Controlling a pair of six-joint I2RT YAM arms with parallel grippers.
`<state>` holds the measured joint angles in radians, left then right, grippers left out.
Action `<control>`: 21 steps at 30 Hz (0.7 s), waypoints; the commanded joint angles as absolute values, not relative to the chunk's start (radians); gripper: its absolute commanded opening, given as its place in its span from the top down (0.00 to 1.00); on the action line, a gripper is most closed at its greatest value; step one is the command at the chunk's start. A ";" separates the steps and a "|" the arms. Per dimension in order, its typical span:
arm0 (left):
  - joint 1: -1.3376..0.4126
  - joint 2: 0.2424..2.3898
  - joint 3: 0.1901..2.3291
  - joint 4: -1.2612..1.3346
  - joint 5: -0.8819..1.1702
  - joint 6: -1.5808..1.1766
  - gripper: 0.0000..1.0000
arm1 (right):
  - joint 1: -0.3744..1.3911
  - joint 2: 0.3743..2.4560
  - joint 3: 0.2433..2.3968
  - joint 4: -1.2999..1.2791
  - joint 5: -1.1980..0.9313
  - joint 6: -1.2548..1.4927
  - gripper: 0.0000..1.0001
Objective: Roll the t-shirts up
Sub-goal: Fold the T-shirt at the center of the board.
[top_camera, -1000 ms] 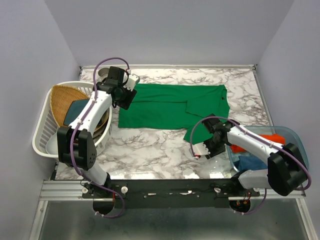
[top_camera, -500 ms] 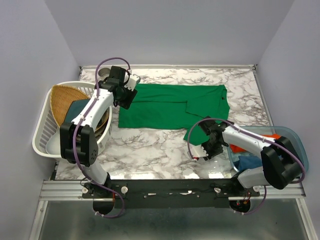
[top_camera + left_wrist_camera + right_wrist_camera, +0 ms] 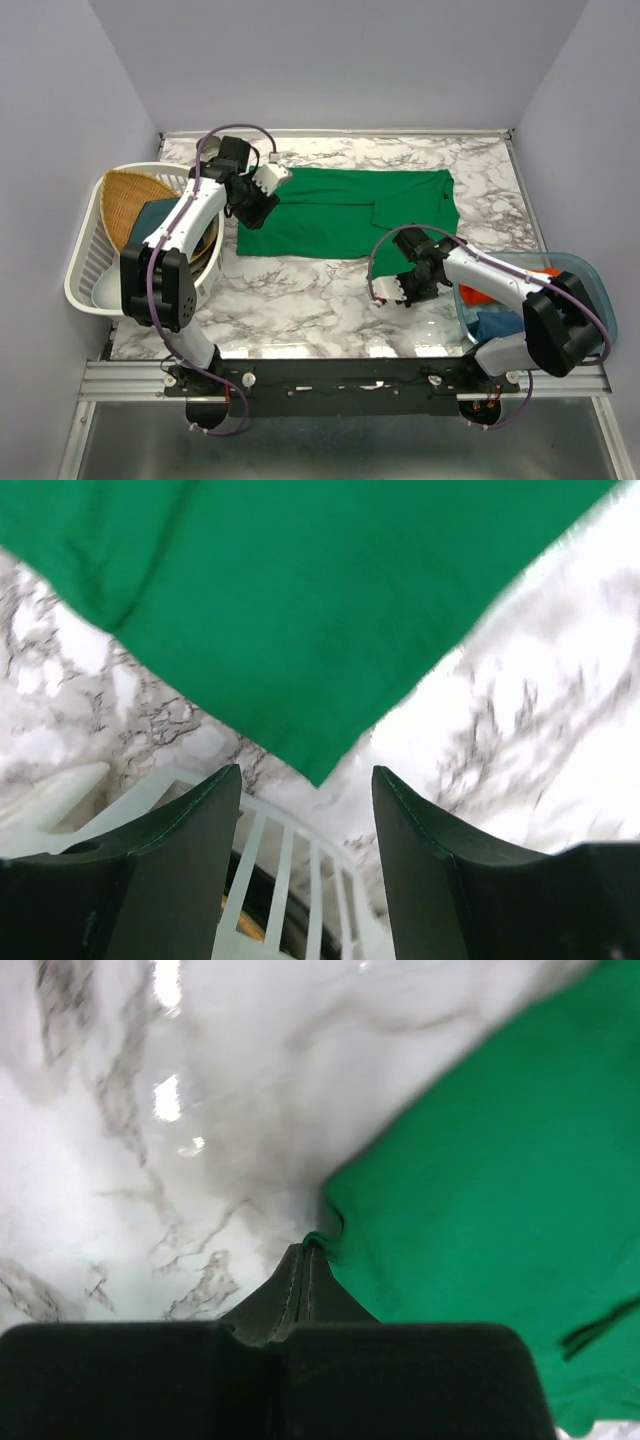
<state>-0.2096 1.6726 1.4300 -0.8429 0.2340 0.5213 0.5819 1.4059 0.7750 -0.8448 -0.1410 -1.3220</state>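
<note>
Spreading step: my right end effector (image 3: pixel 305 1248) pinches the green t-shirt's (image 3: pixel 340 210) near edge, while my left end effector (image 3: pixel 305 780), fingers apart, should next grip the corner beneath it.

Green t-shirt (image 3: pixel 340 205) lies flat, folded lengthwise; orange-red t-shirt (image 3: pixel 548 274), blue t-shirt (image 3: pixel 497 326) bunched rightward.

The marbled table (image 3: pixel 300 300) carries a spread green t-shirt (image 3: pixel 330 210), a white basket (image 3: pixel 84 272) left, a blue tub (image 3: pixel 588 272) right.
</note>
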 commanded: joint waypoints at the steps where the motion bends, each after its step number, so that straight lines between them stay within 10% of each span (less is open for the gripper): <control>1: -0.207 1.631 1.407 -1.072 0.345 0.966 0.35 | 0.561 1.397 0.890 -0.850 -0.227 -1.050 1.00; 21: -0.199 1.841 1.341 -0.956 0.061 1.473 0.50 | 0.430 1.428 0.992 -0.853 -0.262 -0.899 1.00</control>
